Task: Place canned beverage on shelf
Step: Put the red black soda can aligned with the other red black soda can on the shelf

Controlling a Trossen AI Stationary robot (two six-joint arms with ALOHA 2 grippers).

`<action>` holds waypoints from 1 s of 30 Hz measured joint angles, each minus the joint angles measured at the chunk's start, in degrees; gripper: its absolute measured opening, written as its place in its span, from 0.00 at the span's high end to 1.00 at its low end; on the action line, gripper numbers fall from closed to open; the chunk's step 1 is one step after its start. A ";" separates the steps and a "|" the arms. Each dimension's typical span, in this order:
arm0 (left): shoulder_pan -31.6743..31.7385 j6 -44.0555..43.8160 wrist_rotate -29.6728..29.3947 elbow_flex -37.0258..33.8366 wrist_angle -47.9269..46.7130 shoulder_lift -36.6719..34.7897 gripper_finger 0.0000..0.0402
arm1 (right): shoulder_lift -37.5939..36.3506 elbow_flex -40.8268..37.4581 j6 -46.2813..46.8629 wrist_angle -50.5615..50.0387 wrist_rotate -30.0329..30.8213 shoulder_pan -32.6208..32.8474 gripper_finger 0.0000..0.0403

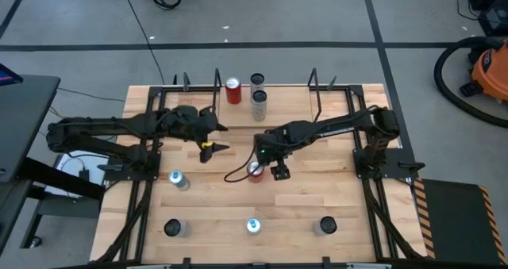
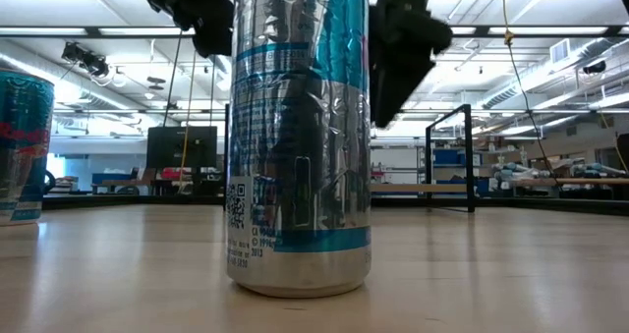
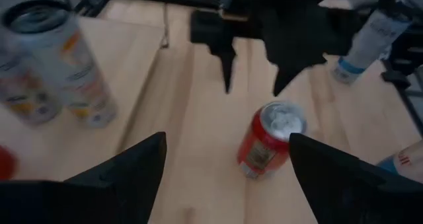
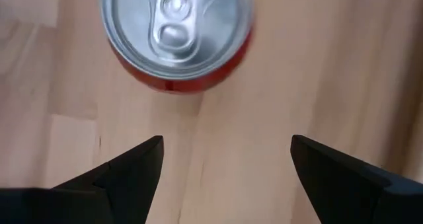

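My right hand point(image 4: 225, 159) spread apart above the upright red aluminium can point(image 4: 176, 36) on the light wood surface point(image 4: 310, 72), nothing gripped, my left hand point(image 1: 214, 147) apart nearby

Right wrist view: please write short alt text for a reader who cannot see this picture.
A red can stands upright on the light wood table, seen from straight above, with its silver top and pull tab visible. The right gripper hangs over the table beside the can, its two dark fingers open and holding nothing.
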 joint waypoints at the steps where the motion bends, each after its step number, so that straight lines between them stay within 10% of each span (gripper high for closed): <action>1: -0.62 -0.36 -0.18 -1.40 2.12 0.02 0.20 | -1.00 0.00 0.42 0.03 0.60 -0.10 0.16; 13: -4.72 -4.67 -2.90 -22.65 32.53 0.65 0.20 | -17.46 0.00 2.51 3.77 9.60 -3.65 0.16; 30: -8.75 -4.00 -2.86 -24.61 56.33 20.84 0.20 | -23.49 0.02 1.94 11.73 11.14 -12.19 0.16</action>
